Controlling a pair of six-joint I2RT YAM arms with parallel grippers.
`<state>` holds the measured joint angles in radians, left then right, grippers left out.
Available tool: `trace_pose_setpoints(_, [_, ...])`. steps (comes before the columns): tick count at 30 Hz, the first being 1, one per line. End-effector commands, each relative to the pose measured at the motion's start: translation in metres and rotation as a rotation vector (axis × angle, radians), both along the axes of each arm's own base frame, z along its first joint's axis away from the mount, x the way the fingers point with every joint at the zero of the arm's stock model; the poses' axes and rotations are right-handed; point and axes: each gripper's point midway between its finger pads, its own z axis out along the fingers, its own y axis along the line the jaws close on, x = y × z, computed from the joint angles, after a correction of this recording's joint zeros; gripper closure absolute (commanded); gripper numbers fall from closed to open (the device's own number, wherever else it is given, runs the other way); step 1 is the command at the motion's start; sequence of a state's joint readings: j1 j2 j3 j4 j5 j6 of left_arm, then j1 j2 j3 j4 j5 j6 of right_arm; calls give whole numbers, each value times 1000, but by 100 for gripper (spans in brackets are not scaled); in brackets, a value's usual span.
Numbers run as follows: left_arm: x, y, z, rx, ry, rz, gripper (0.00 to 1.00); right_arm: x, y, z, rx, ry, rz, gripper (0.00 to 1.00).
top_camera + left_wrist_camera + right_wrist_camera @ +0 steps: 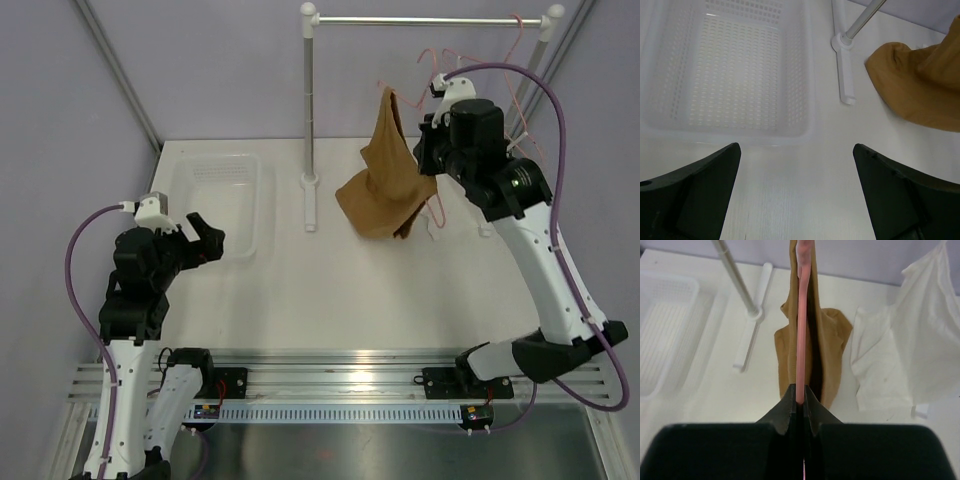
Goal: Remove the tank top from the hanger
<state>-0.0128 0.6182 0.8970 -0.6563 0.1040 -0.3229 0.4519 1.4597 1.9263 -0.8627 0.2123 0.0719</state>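
R jaws shut tight on the pink hanger (801, 330) wire, holding it up near 1 o'clock in the top view, by the rack (310, 110). Tank top (385, 180) is on the hanger: upper part draped over the wire, hem heaped on the desk (350, 290). L jaws wide open and empty, well above the desk at 9 o'clock, with the basket (252, 215) at their 12. Step: hanger secured, stripping not begun. Next prob needs L to reach twd 2 o'clock, pinch the cloth and pull it clear.

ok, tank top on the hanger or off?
On: the tank top hangs over both sides of the hanger held in the right gripper.
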Motion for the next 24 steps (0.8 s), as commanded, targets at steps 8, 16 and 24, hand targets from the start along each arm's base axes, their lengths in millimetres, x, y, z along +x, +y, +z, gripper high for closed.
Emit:
trace_pose_setpoints(8, [17,-109,117,-275,-213,-285,1,-134,28,-14,256,-23,407,100])
trace_pose_setpoints(16, [-8,-238,147,-212,-256,-574,1,-195,33,-42,350,54,556,100])
trace_pose_setpoints(24, [12,-273,98,-13,-154,-488,9,-218,30,-47,362,49,608,100])
